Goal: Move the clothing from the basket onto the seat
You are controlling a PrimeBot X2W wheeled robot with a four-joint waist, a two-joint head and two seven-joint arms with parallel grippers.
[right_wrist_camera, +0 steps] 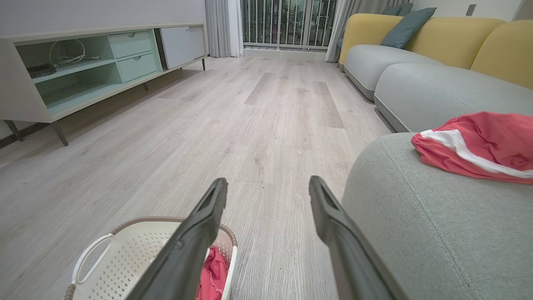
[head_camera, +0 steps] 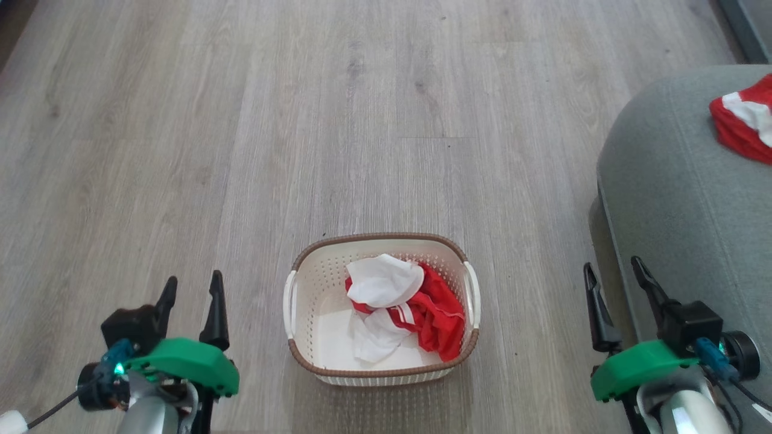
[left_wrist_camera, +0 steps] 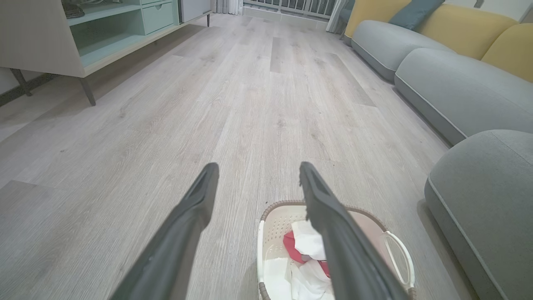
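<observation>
On the pale wood-look floor (head_camera: 241,120), straight ahead of the robot, sits the basket (head_camera: 313,283). In it lies a crumpled heap of the clothing (head_camera: 416,307), red and white, bunched toward the basket's right side, with part of the cream bottom left bare. A second garment (head_camera: 745,120), red with a broad white stripe, lies on top of the seat (head_camera: 675,199). The seat bulks at the robot's right, its rounded edge near the basket with a strip of floor between them.

The left hand (head_camera: 194,278) hovers to the left of the basket, its two dark fingers spread apart and holding nothing. The right hand (head_camera: 612,264) hovers between basket and seat, just beside the seat's flank, likewise spread and empty. Both are apart from the basket's white handles.

Farther off, the wrist views show the room. A low sideboard (right_wrist_camera: 83,62) on thin legs stands along the left wall, with mint-green shelves, two drawers and a coil of cable (right_wrist_camera: 66,52) on one shelf. Beyond the seat runs a row of grey sofa sections (right_wrist_camera: 437,91) with yellow backrests (right_wrist_camera: 458,37) and a blue-green cushion (right_wrist_camera: 406,27). At the far end, pale curtains (right_wrist_camera: 220,27) hang beside a barred window (right_wrist_camera: 287,23).
</observation>
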